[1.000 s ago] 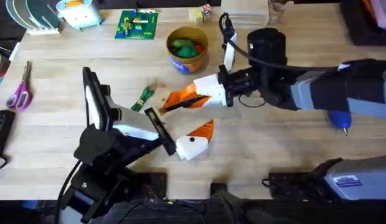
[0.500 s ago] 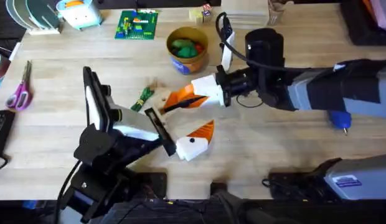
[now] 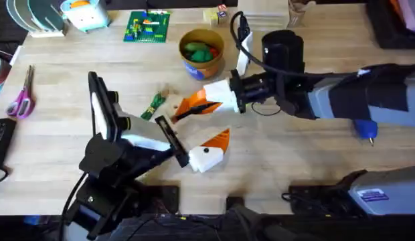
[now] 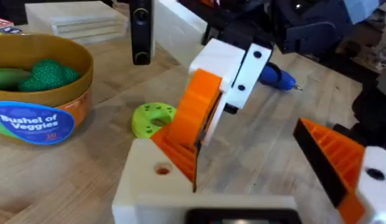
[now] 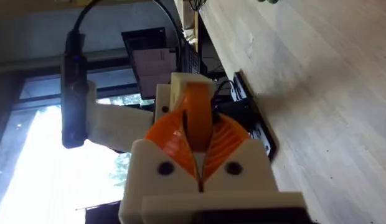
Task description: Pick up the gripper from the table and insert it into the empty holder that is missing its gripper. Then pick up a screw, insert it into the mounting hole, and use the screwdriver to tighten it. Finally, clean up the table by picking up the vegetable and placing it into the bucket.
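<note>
**Both arms reach to mid-table, fingertips nearly meeting**

The left arm rises from the lower left and angles right, its left gripper (image 3: pixel 194 134) low over the table with white fingers spread wide; one finger lies near the middle, the other beside it with its orange pad showing. The right arm stretches in from the right, level above the table. The right gripper (image 3: pixel 194 107) has its orange pads pressed together on an orange wedge.

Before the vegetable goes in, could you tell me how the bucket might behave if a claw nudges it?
The bucket looks like light plastic, so it would probably slide easily on the smooth wooden table. Its wide, squat shape in the left wrist view suggests sliding rather than tipping. The toy greens inside likely add little weight.
</note>
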You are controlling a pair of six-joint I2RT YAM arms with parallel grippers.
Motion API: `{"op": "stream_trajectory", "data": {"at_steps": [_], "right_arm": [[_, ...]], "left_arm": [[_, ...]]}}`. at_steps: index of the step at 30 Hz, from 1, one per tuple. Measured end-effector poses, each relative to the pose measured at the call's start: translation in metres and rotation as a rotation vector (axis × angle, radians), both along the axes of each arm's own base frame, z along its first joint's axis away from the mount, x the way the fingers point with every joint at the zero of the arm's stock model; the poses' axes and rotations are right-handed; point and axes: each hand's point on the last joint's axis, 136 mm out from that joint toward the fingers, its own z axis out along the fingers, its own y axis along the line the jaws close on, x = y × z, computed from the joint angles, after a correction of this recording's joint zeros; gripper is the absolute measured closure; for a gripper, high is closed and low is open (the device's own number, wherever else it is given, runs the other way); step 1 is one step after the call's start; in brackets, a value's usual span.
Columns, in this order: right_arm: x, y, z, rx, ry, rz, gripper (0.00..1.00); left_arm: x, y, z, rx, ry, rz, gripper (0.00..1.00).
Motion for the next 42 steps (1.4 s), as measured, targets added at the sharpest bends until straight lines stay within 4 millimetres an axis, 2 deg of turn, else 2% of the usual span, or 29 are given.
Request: {"op": "stream_trajectory", "data": {"at_steps": [11, 30, 42], "right_arm": [[-0.0024, -0.0024, -0.0026, 0.01, 0.02, 0.031, 0.994], [-0.0019, 0.002, -0.0043, 0.008, 0.007, 0.032, 0.993], [-0.0002, 0.004, -0.0051, 0.001, -0.001, 0.019, 0.859]], "left_arm": [[-0.007, -0.0043, 0.0002, -0.005, 0.004, -0.048, 0.009], [-0.0036, -0.0022, -0.0002, -0.002, 0.003, -0.024, 0.009], [-0.0001, -0.0001, -0.0008, 0.001, 0.003, -0.001, 0.009]]}}
